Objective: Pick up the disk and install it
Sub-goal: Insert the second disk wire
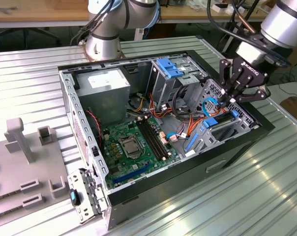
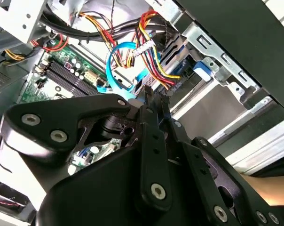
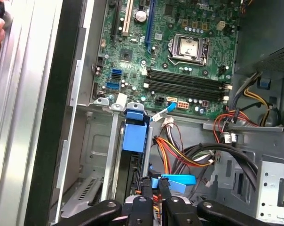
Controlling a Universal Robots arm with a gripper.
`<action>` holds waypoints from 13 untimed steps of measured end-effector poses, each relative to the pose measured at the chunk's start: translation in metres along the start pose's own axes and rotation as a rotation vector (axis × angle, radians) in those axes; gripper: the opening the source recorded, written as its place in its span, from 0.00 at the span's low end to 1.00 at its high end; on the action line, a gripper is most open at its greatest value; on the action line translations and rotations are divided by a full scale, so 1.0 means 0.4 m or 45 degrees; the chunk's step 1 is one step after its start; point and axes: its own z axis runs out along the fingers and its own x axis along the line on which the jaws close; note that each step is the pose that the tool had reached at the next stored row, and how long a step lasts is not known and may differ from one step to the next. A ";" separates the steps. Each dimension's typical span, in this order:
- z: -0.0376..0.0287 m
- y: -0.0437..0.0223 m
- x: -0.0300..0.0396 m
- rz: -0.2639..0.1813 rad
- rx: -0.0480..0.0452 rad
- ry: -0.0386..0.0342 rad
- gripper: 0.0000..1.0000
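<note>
Disk (image 3: 132, 162) stands on edge in the drive bay at the computer case's (image 1: 237, 147) front corner, blue rails guiding it; the claw (image 1: 233, 98), fingertips pinched together, presses above it.

Open computer case (image 1: 138, 191) on ribbed metal table (image 1: 30, 83), pincer (image 1: 230, 98) inside near blue-railed disk (image 1: 222, 120)

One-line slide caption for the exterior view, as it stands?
Gripper reaches into the open computer case at the disk in its blue-railed drive bay.
</note>
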 end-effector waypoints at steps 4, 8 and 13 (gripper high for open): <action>0.013 -0.003 0.003 0.073 0.004 -0.0085 0.17; 0.014 -0.008 0.026 0.070 0.012 -0.0747 0.17; 0.016 -0.004 0.062 0.077 0.015 -0.0934 0.17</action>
